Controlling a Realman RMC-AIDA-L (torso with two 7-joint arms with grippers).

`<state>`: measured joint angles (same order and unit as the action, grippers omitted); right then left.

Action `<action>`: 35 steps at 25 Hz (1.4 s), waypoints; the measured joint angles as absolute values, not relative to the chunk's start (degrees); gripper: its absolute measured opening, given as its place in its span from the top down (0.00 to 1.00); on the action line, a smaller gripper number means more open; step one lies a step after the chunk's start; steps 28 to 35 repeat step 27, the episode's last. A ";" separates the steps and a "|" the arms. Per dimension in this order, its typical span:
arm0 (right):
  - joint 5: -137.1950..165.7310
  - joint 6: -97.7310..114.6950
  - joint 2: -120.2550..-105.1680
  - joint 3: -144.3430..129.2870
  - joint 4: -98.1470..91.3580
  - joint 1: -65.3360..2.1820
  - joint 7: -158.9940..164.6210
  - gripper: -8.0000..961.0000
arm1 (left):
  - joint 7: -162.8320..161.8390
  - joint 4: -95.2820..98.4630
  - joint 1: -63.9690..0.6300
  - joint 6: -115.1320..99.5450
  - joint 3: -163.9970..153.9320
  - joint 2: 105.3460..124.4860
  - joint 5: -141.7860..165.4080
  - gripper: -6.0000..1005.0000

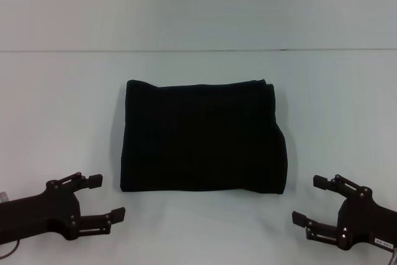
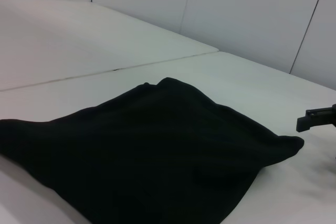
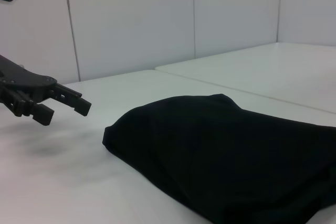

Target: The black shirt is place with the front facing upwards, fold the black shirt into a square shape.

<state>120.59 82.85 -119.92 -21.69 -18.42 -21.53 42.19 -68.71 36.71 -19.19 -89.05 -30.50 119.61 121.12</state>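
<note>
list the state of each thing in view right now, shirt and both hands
black shirt: folded into a compact, roughly square bundle, lying flat on the white table, lettering not visible
left hand: open, empty, near the shirt's near-left corner, apart from the cloth
right hand: open, empty, near the shirt's near-right corner, apart from the cloth

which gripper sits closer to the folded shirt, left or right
The left gripper: its upper fingertip almost reaches the black shirt at its near left corner. The right gripper has a wider strip of table between it and the cloth.
</note>
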 joint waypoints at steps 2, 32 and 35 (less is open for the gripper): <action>120.58 82.87 -119.91 -21.57 -18.42 -21.53 42.19 0.04 | -68.71 36.71 -19.24 -89.17 -30.49 119.62 121.11 0.04; 120.23 83.32 -119.88 -21.17 -18.46 -21.36 42.52 0.03 | -68.32 36.83 -19.18 -89.79 -30.50 119.62 121.45 0.04; 120.23 83.32 -119.88 -21.17 -18.46 -21.36 42.52 0.03 | -68.32 36.83 -19.18 -89.79 -30.50 119.62 121.45 0.04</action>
